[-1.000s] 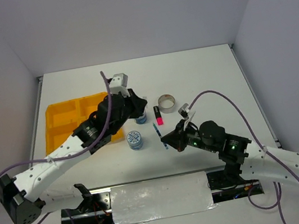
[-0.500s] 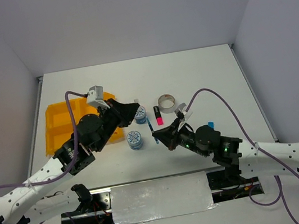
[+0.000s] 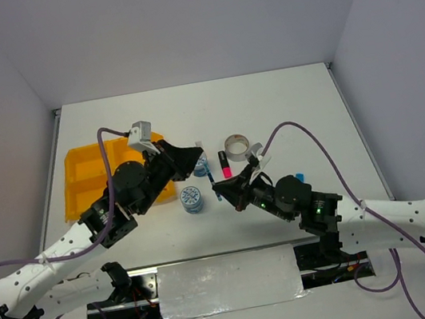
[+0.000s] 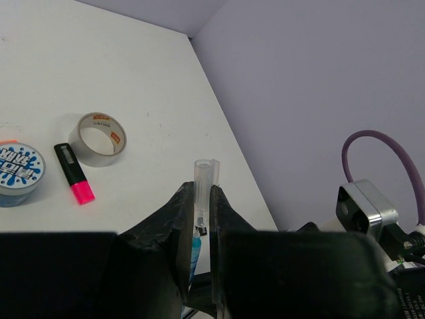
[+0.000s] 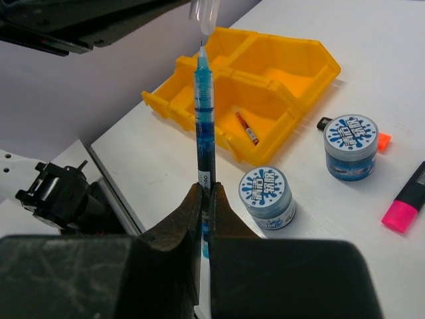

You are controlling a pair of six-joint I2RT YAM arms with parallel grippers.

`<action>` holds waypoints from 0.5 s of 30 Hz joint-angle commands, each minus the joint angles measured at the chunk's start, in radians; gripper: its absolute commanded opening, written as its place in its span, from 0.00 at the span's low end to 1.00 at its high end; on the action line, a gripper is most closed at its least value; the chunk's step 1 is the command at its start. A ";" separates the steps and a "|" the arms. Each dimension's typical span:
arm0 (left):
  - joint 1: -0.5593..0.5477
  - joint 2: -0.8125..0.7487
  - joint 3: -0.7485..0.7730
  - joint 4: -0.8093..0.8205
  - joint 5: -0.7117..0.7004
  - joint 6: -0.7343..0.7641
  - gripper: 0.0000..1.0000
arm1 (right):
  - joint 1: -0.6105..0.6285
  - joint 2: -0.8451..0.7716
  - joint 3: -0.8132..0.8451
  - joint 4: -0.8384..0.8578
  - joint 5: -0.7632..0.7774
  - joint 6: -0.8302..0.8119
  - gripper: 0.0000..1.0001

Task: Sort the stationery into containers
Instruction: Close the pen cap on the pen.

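Note:
My left gripper is shut on a clear pen cap, its open end toward the right arm. My right gripper is shut on a blue pen, whose tip points at the cap just short of it. In the top view the two grippers meet mid-table over the pen. The yellow tray lies at the left and holds a red pen. Two blue-white jars, a pink highlighter and a grey tape ring lie on the table.
A small blue item lies beside the right arm. An orange item shows behind the farther jar. The white table ends at grey walls on three sides. Both arms cross the near half of the table.
The left arm rose a little, its gripper still pointing right. My right gripper moved left and forward, bringing the pen tip up to the cap.

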 commanded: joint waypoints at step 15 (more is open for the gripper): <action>-0.006 0.022 -0.016 0.108 0.056 0.013 0.00 | 0.009 -0.013 0.044 0.030 0.046 -0.002 0.00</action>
